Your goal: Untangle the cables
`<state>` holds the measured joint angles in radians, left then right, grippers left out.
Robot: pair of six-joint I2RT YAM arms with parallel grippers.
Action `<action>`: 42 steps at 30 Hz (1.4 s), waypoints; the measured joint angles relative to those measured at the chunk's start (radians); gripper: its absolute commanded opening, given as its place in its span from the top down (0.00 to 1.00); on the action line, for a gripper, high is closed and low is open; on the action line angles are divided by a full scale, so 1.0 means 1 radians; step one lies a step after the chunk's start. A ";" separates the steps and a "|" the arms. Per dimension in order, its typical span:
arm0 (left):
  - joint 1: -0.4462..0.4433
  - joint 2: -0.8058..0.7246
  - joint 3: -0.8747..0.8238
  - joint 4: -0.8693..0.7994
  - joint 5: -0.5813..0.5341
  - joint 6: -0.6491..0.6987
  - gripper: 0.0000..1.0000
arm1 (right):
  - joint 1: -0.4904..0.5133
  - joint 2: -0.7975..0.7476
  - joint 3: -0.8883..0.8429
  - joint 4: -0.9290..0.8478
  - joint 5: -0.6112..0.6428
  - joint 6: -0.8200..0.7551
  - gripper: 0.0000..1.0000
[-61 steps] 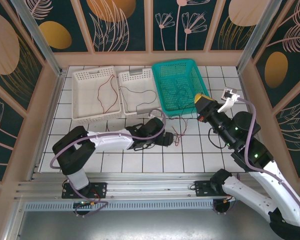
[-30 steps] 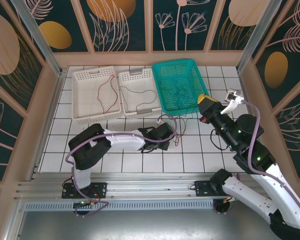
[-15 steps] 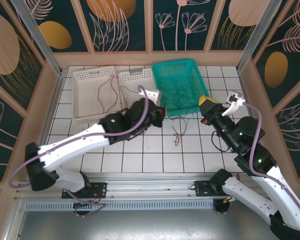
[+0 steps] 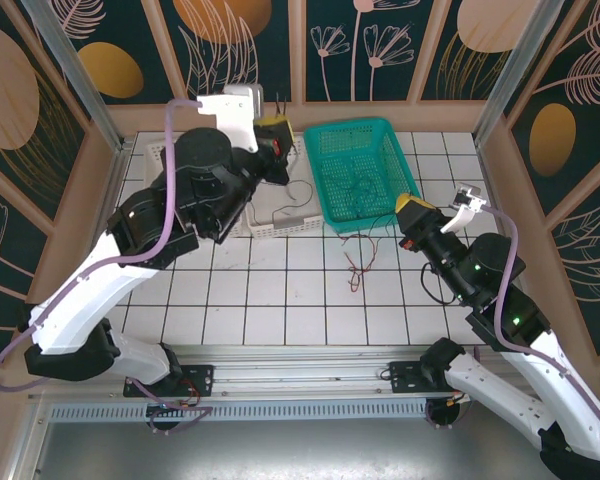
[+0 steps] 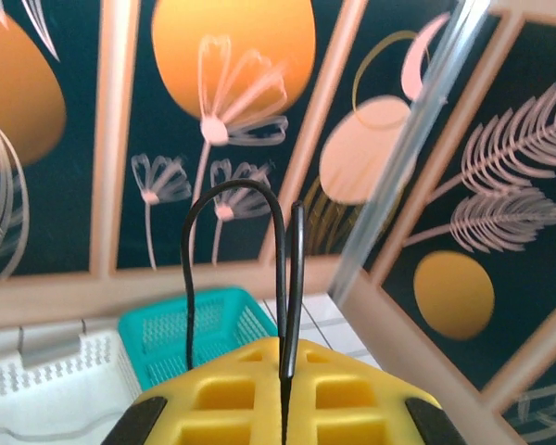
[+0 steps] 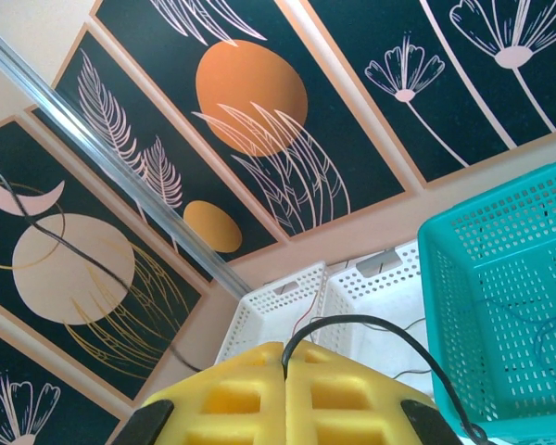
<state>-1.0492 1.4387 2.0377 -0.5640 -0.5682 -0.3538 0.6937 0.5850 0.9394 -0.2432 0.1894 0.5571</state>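
**Q:** State of the left gripper?
**A:** The left gripper [image 5: 283,375] has its fingers pressed together, pinching a black cable [image 5: 224,188] in the seam. The cable arches above the tips in a loop. The arm stands high over the white basket [image 4: 280,228] at the back.

**Q:** And the right?
**A:** The right gripper [image 6: 284,380] is likewise closed. A black strand [image 6: 389,326] leaves its seam and curves off sideways. The gripper sits just beside the near right corner of the teal basket [image 4: 350,124].

**Q:** Remaining cables?
**A:** A red cable [image 4: 354,268] lies loose on the tiles [image 4: 280,300] in front of the teal basket. Dark blue cables [image 4: 362,185] lie inside it.

**Q:** Failure modes?
**A:** It cannot be told whether both grippers hold the same cable. If they do, pulling apart would likely tighten any knot between them. A hair-fine wire may also slip from smooth pads, or snag on a basket's mesh and drag it.

**Q:** What does each view contribute?
**A:** The wrist views resolve each pinch. From overhead the held wires are too fine to trace. The overhead view supplies the layout: arm heights, the baskets and the red cable.
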 measured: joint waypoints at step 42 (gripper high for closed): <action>0.343 0.163 -0.319 0.364 0.151 0.120 1.00 | 0.000 0.003 -0.022 0.000 -0.042 0.030 1.00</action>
<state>-0.7063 1.6016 1.7191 -0.1997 -0.4168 -0.2340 0.6937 0.5877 0.9176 -0.2432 0.1474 0.5873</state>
